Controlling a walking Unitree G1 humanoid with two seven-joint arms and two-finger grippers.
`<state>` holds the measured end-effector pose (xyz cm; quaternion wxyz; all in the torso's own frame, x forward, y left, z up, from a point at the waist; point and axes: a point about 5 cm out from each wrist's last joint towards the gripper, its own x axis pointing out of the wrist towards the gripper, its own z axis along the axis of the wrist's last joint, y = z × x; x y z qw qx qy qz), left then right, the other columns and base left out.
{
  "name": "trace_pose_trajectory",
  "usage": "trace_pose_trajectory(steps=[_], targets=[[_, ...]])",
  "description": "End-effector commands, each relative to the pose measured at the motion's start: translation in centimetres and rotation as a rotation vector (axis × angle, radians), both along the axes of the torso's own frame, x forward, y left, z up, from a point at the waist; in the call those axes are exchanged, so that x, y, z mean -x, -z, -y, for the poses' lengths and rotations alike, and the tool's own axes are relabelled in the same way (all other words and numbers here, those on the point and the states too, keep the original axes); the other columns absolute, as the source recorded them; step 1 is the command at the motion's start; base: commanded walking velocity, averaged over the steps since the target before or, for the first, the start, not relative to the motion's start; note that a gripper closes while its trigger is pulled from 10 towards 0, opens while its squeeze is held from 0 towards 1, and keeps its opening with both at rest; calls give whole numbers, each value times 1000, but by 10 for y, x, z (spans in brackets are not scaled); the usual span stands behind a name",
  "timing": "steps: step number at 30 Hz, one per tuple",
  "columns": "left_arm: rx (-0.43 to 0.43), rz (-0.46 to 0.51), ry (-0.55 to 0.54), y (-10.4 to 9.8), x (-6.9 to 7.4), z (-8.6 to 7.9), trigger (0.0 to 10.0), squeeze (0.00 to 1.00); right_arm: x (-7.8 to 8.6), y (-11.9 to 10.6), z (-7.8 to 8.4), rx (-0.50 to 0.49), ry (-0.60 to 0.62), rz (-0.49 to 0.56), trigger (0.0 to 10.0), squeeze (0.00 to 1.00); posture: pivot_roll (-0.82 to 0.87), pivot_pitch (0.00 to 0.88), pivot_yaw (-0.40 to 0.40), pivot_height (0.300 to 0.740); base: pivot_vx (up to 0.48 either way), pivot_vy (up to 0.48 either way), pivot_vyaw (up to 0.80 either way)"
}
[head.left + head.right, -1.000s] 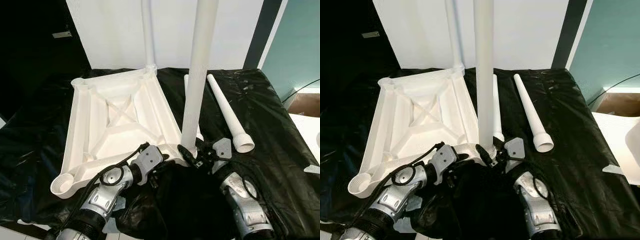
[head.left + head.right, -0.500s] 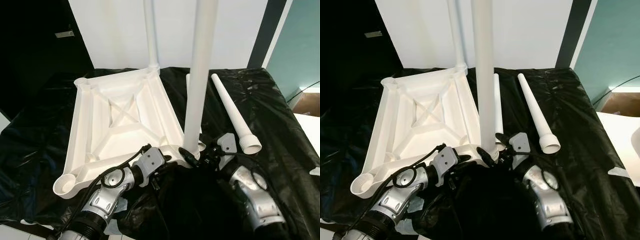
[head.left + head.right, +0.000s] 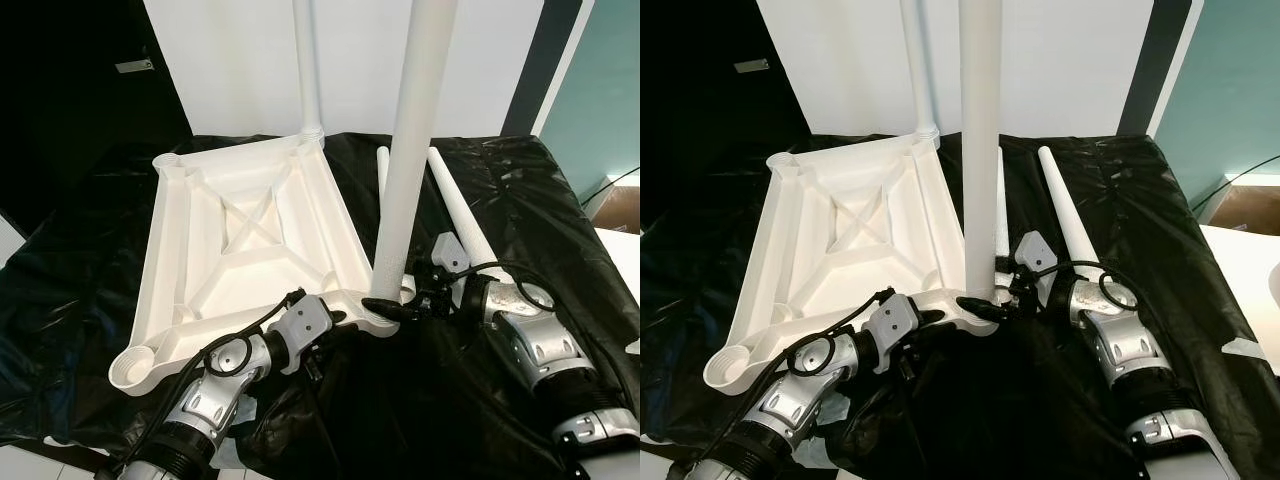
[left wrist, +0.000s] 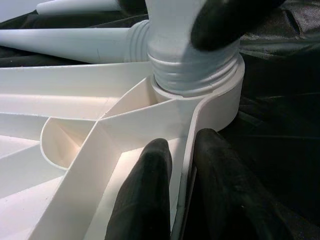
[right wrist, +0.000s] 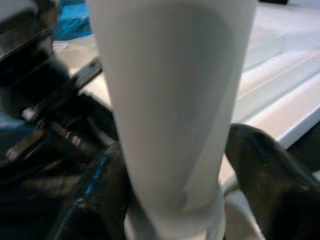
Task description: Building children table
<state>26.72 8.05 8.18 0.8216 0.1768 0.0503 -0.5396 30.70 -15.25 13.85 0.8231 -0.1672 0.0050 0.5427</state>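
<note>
Turning the leg home is the step I have in hand, so I start at my right gripper (image 3: 392, 306): its two black fingers are clamped around the base of the upright white tapered plastic table leg (image 3: 410, 160), just above the threads seated in the near corner socket (image 4: 200, 102). From my seat that socket sits at about 4 o'clock on the upturned white ribbed plastic tabletop (image 3: 245, 240). My left gripper (image 4: 181, 165) is pinching the tabletop's rim wall between its fingers beside that socket, at roughly 9 o'clock from the leg, steadying the piece. To do this well, I judge I should keep the leg plumb while twisting, since a tilt risks cross-threading, and keep the left pinch firm so the tabletop does not spin on the slippery black plastic sheet (image 3: 480, 400). A second leg (image 3: 308, 60) already stands at the 12 o'clock corner; two loose white legs (image 3: 462, 215) lie at 1 o'clock.
</note>
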Motion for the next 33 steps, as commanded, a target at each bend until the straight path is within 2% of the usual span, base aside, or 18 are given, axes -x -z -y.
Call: trace_pose_trajectory(steps=[1,4,5,7,8,9,10,12,16,19,20,23,27,28,29,30,32,33], targets=[[-91,-131,68,30,18,-4,10000,0,-2,2,4,15,5,-44,0,0,61,0,56,740,0,0,0],[-91,-130,66,29,17,-5,10000,0,-2,4,6,4,15,-65,0,0,63,0,52,740,0,0,0],[-91,-129,65,29,17,-5,10000,0,-1,5,5,-45,53,-68,0,0,60,0,52,740,0,0,0],[-91,-128,64,29,16,-4,10000,0,-8,1,4,-160,287,104,0,0,54,0,58,740,0,0,0],[-91,-128,64,29,16,-4,10000,0,-8,1,4,-160,287,104,0,0,54,0,58,740,0,0,0],[-91,-128,67,29,16,-4,10000,0,-6,5,6,-200,420,145,0,0,51,0,54,740,0,0,0],[-91,-128,67,29,16,-4,10000,0,-6,5,6,-200,420,145,0,0,51,0,54,740,0,0,0],[-93,-126,68,29,15,-4,10000,0,7,23,6,-210,593,166,0,0,52,0,51,740,0,0,0],[-90,-125,68,28,14,-3,10000,0,21,36,-2,-250,694,143,0,0,50,0,56,740,0,0,0],[-93,-127,72,29,15,-3,10000,0,24,38,-6,-272,751,146,0,0,45,0,53,740,0,0,0],[-98,-127,74,30,15,-3,10000,0,29,38,-14,-284,776,173,0,0,46,0,52,740,0,0,0],[-97,-124,73,29,14,-2,10000,0,29,41,-18,-293,836,174,0,0,47,0,52,740,0,0,0],[-95,-123,73,29,14,-2,10000,0,29,43,-19,-291,825,161,0,0,47,0,52,740,0,0,0],[-94,-124,74,29,14,-2,10000,0,29,45,-21,-283,793,148,4275,0,47,0,52,740,0,0,0],[-95,-125,76,30,14,-2,10000,0,29,44,-25,-287,727,136,10000,0,42,0,55,740,0,0,0],[-95,-125,77,30,14,-2,10000,0,28,42,-27,-296,689,125,10000,710,42,0,54,740,0,0,0],[-95,-126,77,30,14,-2,10000,0,27,40,-28,-303,670,119,10000,710,42,0,54,740,0,0,0],[-96,-126,77,30,13,-2,10000,0,24,35,-28,-315,634,113,10000,1000,41,0,54,740,0,0,0]])
